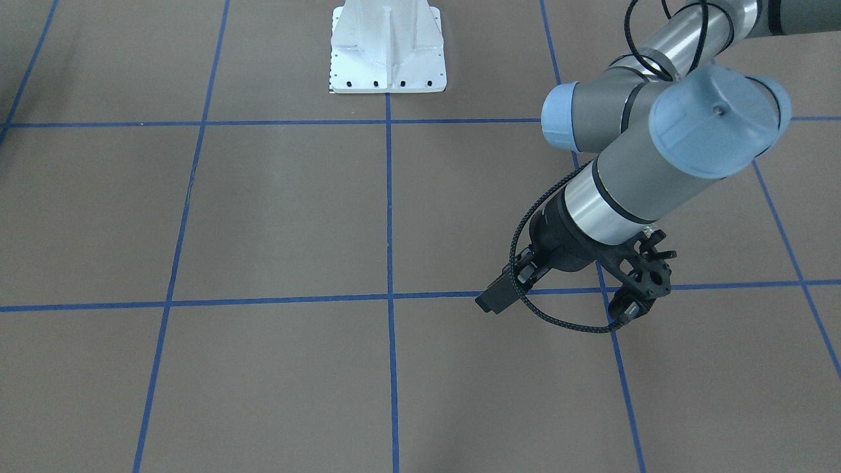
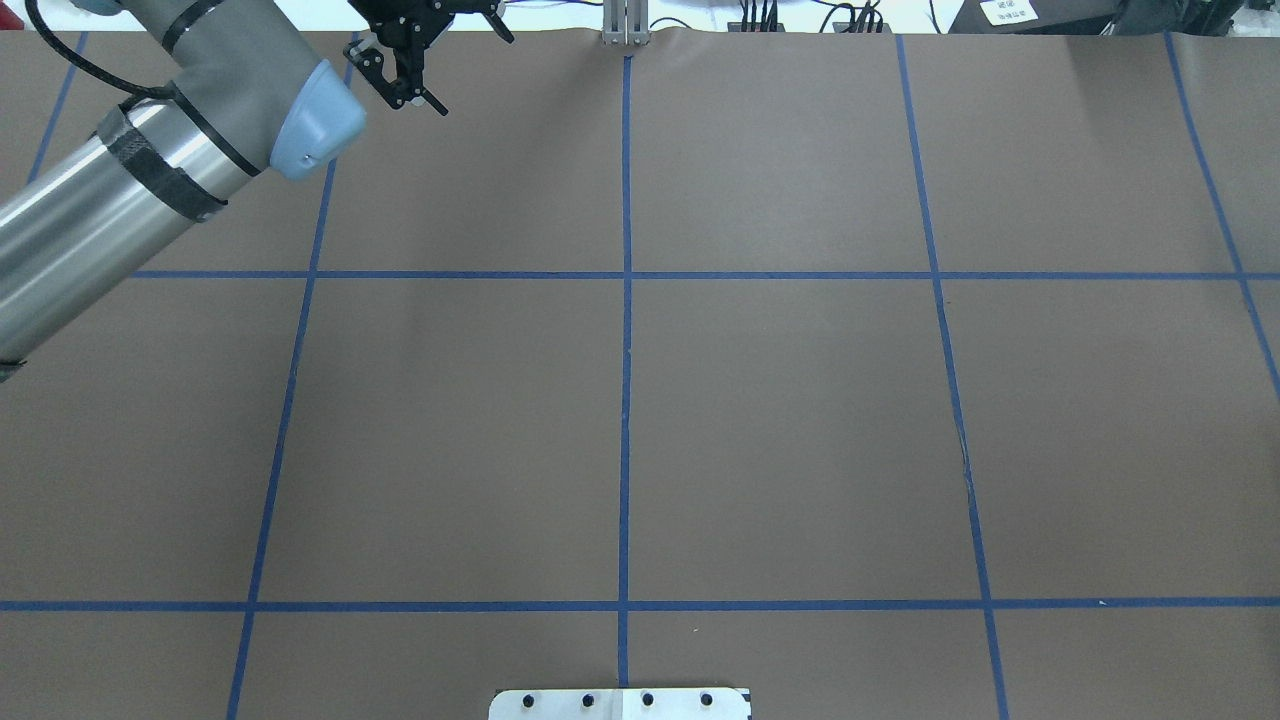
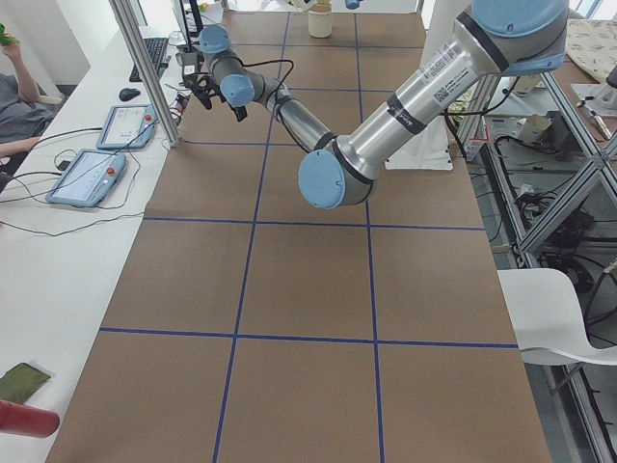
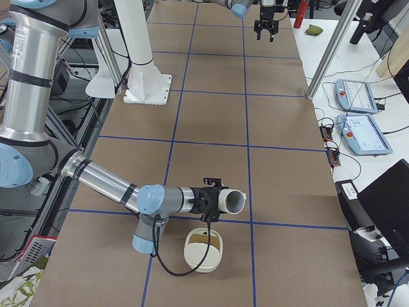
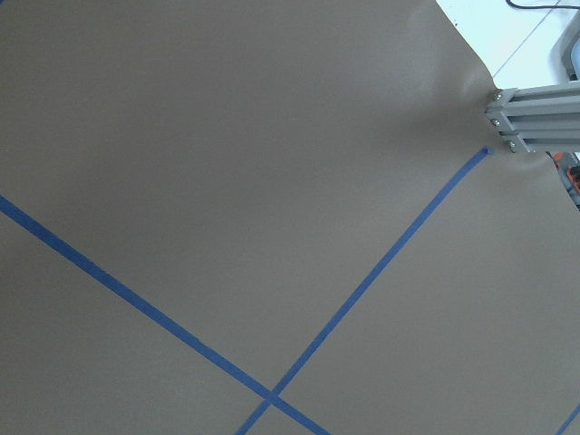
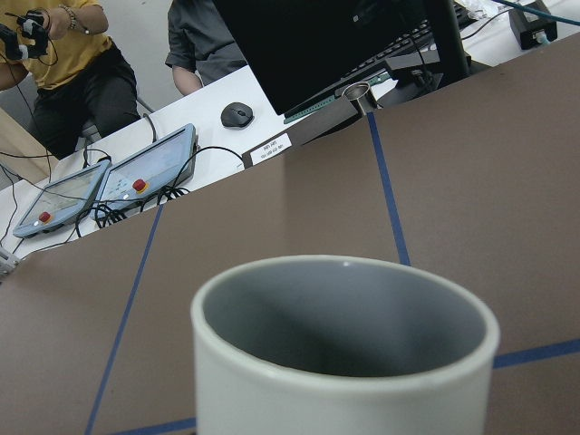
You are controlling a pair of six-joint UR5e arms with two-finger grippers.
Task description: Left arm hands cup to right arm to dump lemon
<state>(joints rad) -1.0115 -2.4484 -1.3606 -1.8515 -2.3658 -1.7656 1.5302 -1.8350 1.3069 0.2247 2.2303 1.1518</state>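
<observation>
Brown-papered table (image 2: 780,430) below, handover looks done: cup (image 4: 229,200) tipped, seemingly empty, at right claw (image 4: 214,199), grip untellable; left claw (image 2: 412,92) spread open, lemon unseen

Lower part of the cup (image 6: 344,349) beyond the bottom edge.

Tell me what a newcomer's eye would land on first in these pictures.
First, the cup, tipped on its side at the tip of the right arm, close to a cream bowl near the table's right end. In the right wrist view its grey inside looks empty. Next, the left gripper, open and holding nothing, reached out to the table's far edge.
</observation>
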